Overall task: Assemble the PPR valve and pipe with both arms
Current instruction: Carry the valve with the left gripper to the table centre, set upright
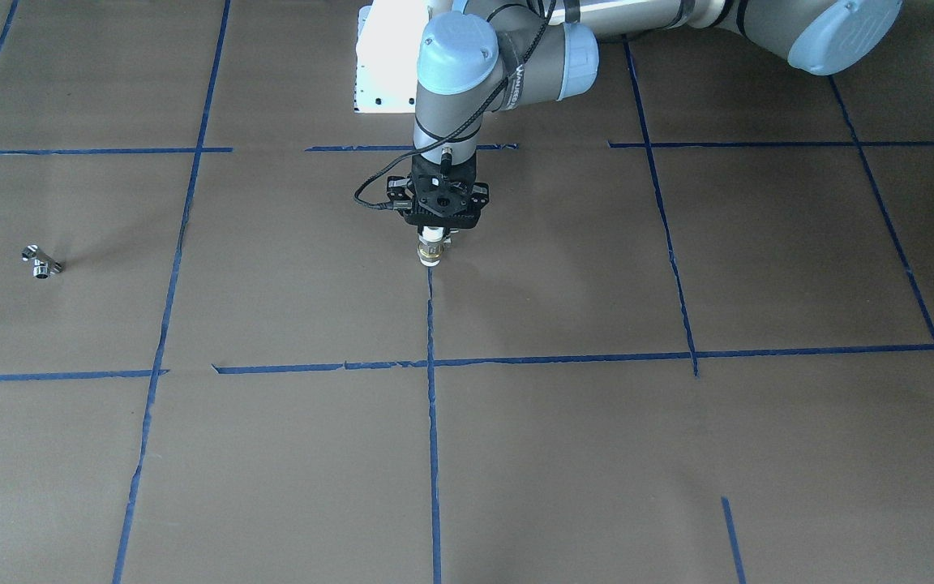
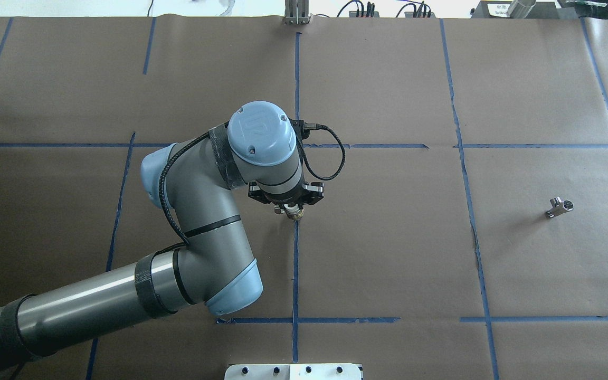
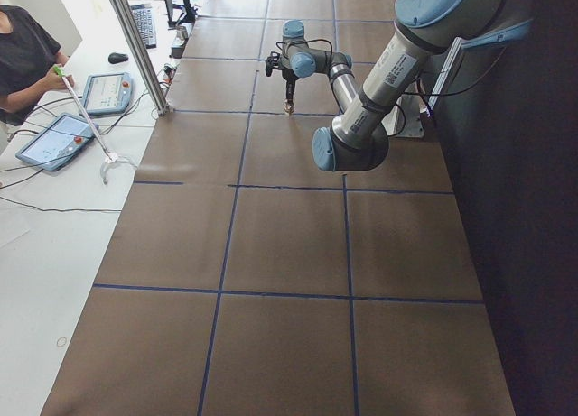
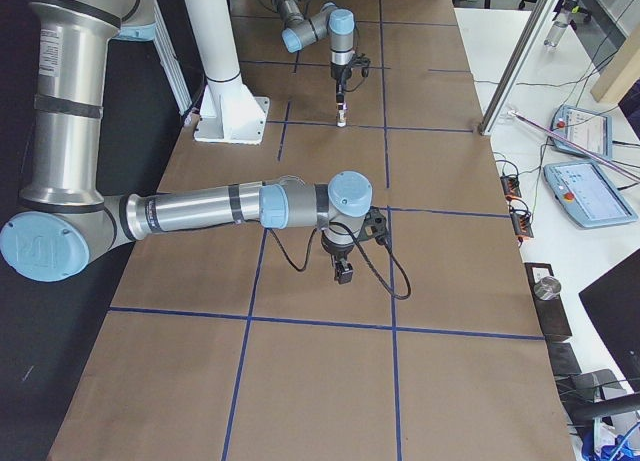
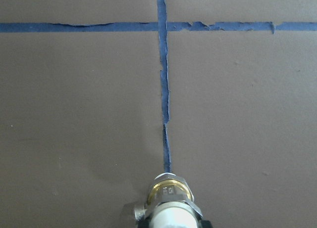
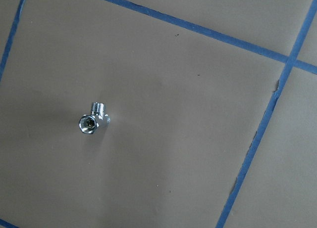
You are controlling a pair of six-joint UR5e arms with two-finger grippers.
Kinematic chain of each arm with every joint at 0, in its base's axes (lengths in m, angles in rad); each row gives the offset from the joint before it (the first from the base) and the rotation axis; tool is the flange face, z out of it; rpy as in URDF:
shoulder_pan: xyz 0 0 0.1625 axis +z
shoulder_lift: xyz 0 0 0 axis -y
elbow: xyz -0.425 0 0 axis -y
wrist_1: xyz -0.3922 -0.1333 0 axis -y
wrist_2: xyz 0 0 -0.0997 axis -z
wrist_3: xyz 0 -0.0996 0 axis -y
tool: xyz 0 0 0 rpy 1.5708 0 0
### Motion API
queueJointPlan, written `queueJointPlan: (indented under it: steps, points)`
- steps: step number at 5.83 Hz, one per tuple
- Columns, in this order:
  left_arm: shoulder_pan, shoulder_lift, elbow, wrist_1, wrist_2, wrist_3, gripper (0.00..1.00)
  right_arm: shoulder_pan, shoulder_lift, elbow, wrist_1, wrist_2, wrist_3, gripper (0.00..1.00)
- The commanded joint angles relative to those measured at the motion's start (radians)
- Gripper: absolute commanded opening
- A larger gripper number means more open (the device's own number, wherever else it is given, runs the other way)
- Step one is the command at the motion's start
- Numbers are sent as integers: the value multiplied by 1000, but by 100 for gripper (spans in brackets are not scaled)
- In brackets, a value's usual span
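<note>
Brass-banded PPR valve [image 1: 433,248] stands upright, clamped in the left jaws at a blue tape line [image 1: 432,324]; the pipe [image 2: 558,207] lies on the bench [image 1: 678,454], well apart, on the robot's right. I cannot tell whether the right jaws are parted.

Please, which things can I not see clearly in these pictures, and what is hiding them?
Right gripper: shows only in the exterior right view, small; open or shut cannot be told.
Left gripper: its own body hides the fingertips in the front and overhead views.
PPR valve: the left wrist view's bottom edge cuts it off; the gripper hides its upper end.
Pipe: too small in front and overhead views for detail.
</note>
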Motion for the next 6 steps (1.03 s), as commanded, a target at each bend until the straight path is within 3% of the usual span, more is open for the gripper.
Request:
queueJointPlan:
  steps: [1,2,4,5,6]
  points:
    - [3,-2,1,-1,0,0,15,0,0,0,-2,1,1,100]
    - [3,1,1,-4,0,0,32,0,0,-2,-2,1,0,100]
    - [3,1,1,-10,0,-2,44,0,0,-2,-2,1,1,100]
    - [3,2,1,-12,0,-2,67,-3,0,-2,-2,0,3,100]
    - [4,2,1,-13,0,-2,73,-24,0,-1,0,1,44,100]
